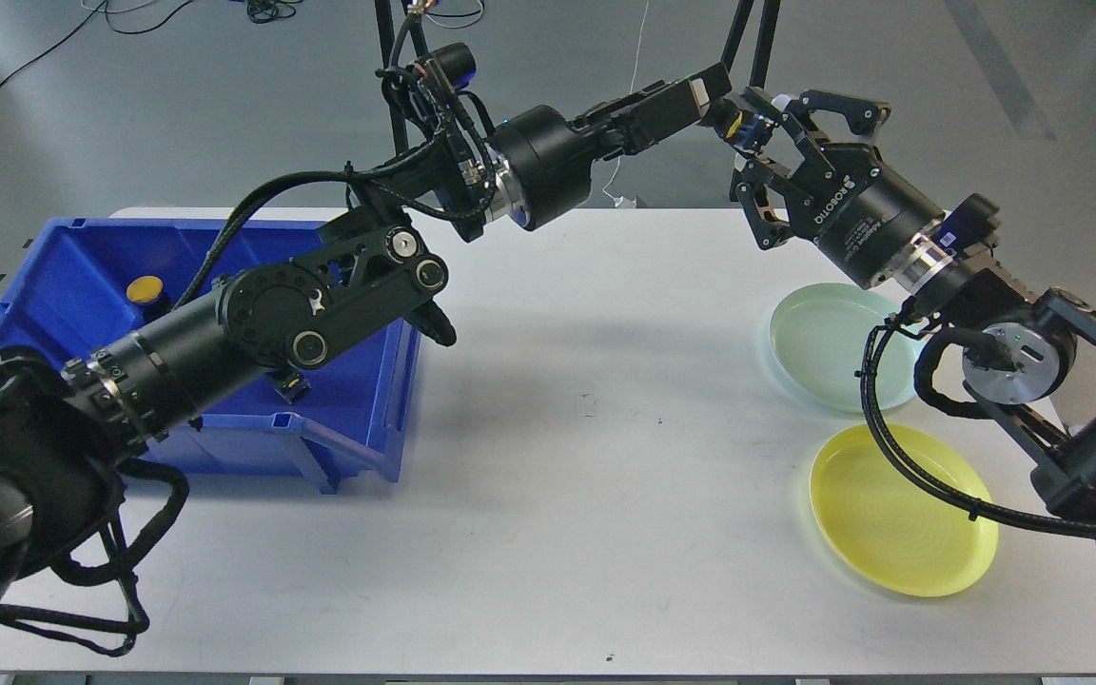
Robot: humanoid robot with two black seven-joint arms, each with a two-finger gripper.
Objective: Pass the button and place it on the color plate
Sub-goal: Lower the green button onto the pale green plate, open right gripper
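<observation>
- The left hand (712,95) is raised above the far edge of the tabletop (557,495), its fingers reaching right and open around a small button (736,126) with a dark body and a bit of blue and yellow showing.
- The right hand (776,157) faces it from the right, its fingers above and below the button; whether any of them touches the button I cannot tell.
- The two hands meet tip to tip in the air, well above the white tabletop and beyond the plates.
- A pale green plate (819,342) lies on the right side of the tabletop, partly crossed by the right arm's cable.
- A yellow plate (890,523) lies just in front of the green one, nearer the camera; their rims are close together but apart.
- Both plates show bare insides where they can be seen.
- A blue bin (358,419) stands on the left side of the tabletop, well apart from the plates, with the left arm crossing over it.
- Inside the bin, near its far left corner, sits a yellow-topped button (145,289) on a dark body.
- Another small dark piece (292,386) shows in the bin just under the left arm; it is too hidden to name.
</observation>
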